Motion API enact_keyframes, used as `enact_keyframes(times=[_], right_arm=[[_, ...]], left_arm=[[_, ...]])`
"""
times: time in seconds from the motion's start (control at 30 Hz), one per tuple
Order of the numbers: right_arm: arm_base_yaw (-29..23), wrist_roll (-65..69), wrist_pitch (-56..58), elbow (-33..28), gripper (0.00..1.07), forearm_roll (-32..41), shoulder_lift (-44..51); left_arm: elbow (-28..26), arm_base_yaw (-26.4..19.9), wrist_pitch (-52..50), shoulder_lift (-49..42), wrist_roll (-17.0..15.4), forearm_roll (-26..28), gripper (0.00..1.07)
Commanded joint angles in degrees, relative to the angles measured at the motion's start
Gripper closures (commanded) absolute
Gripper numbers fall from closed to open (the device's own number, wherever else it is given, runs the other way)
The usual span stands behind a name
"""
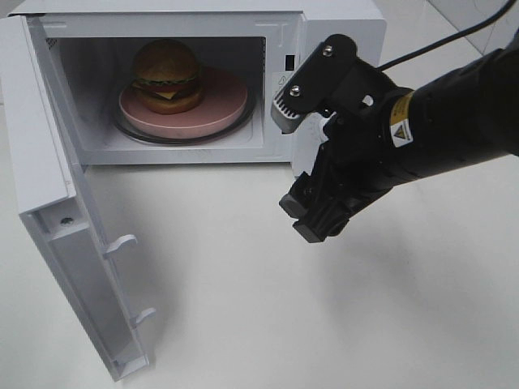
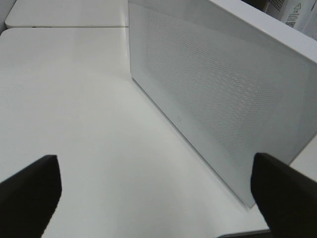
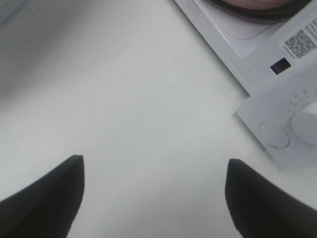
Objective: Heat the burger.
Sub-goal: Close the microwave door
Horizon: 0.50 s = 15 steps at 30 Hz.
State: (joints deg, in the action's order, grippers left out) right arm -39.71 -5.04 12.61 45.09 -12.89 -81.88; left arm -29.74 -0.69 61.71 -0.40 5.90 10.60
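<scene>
The burger (image 1: 166, 74) sits on a pink plate (image 1: 223, 109) inside the white microwave (image 1: 340, 20), whose door (image 1: 81, 267) is swung wide open to the left. My right gripper (image 1: 312, 215) hangs in front of the microwave's right side, pointing down at the table, apart from the burger. In the right wrist view the right gripper (image 3: 153, 161) is open with only bare table between its fingers. The left gripper (image 2: 153, 158) is open and empty, facing the outer face of the door (image 2: 218, 84). The left arm does not show in the exterior high view.
The microwave's control panel with a round knob (image 3: 307, 121) lies just beside the right gripper. The glass turntable (image 1: 130, 130) rings the plate. The open door stands out over the left part of the white table (image 1: 243, 308).
</scene>
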Motion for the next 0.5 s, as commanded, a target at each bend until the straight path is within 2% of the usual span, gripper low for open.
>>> enact_keyframes(times=[0.03, 0.17, 0.37, 0.43, 0.5], right_arm=[[0.1, 5.0, 0.9, -1.8, 0.31, 0.1, 2.7], [0.1, 13.3, 8.2, -2.8, 0.31, 0.4, 7.7], [0.1, 15.1, 15.5, -2.8, 0.31, 0.4, 11.0], [0.1, 16.1, 23.2, -2.8, 0.31, 0.4, 14.0], [0.1, 16.3, 24.9, -2.8, 0.31, 0.5, 14.6]], left_arm=[[0.2, 0.2, -0.6, -0.9, 0.1, 0.2, 0.11], [0.2, 0.2, -0.6, -0.9, 0.1, 0.2, 0.11], [0.2, 0.2, -0.6, -0.9, 0.1, 0.2, 0.11], [0.2, 0.2, -0.6, -0.9, 0.1, 0.2, 0.11], [0.2, 0.2, -0.6, -0.9, 0.1, 0.2, 0.11]])
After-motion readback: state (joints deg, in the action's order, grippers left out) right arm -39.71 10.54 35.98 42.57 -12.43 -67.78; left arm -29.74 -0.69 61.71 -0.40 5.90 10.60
